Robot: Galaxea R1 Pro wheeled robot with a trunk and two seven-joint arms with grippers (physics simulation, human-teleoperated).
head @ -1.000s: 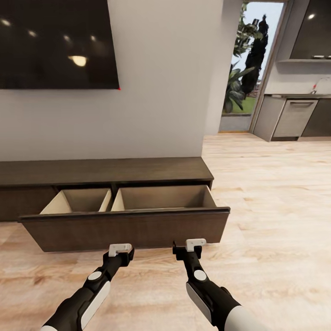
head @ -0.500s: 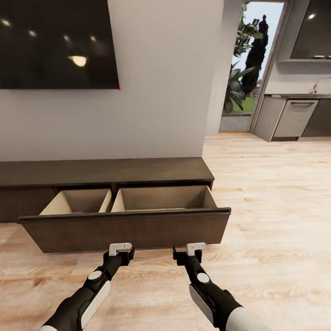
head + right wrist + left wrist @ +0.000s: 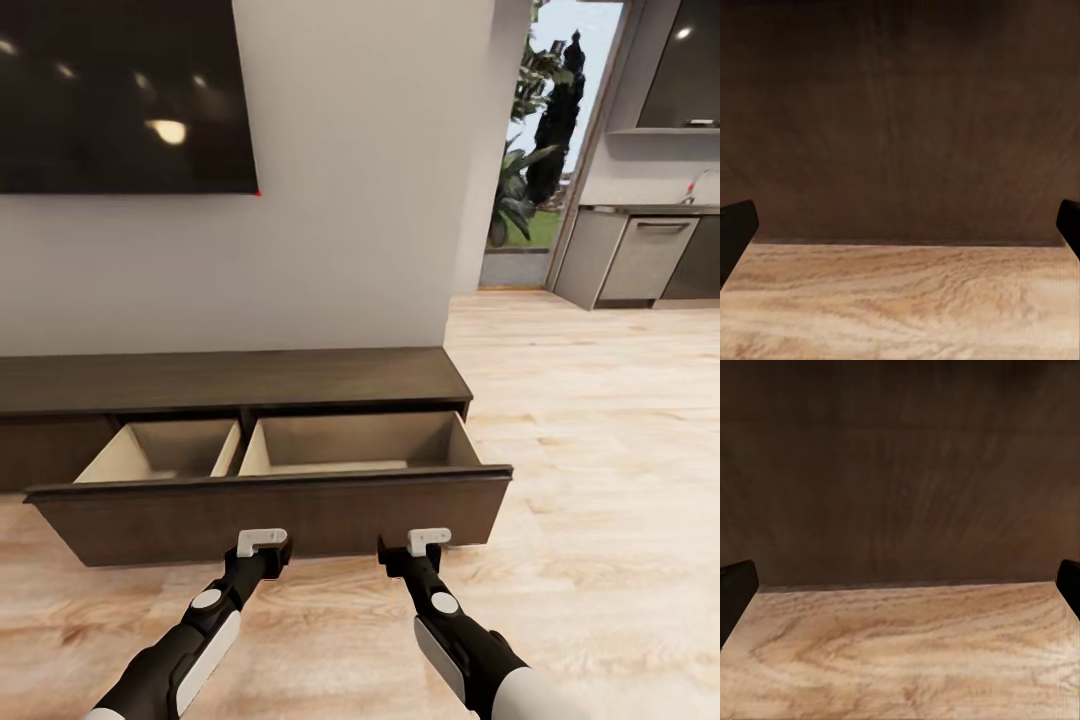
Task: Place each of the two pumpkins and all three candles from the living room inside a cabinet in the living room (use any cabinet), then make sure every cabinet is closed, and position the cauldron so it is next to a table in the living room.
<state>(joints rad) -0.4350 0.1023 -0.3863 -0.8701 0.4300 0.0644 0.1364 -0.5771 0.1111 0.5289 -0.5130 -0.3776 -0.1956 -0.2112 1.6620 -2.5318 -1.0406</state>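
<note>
The long dark-brown cabinet (image 3: 230, 375) stands against the wall, with one wide drawer (image 3: 270, 515) pulled out. Its two beige compartments show nothing inside. My left gripper (image 3: 262, 543) and right gripper (image 3: 428, 541) are both at the lower edge of the drawer front, side by side. In the left wrist view the left gripper (image 3: 900, 585) is open, its dark fingertips (image 3: 735, 589) far apart before the brown drawer front (image 3: 900, 472). The right gripper (image 3: 900, 229) is open the same way, facing the drawer front (image 3: 900, 112). Pumpkins, candles, cauldron and table are out of view.
A large black TV (image 3: 120, 95) hangs on the grey wall above the cabinet. At the right, light wooden floor (image 3: 600, 450) runs to grey kitchen cupboards (image 3: 640, 260) and a glazed door with plants (image 3: 520, 170) behind it.
The whole picture has shifted: the camera has come a little closer to the cabinet. The drawer front now looks larger and lower, and both grippers meet its lower edge.
</note>
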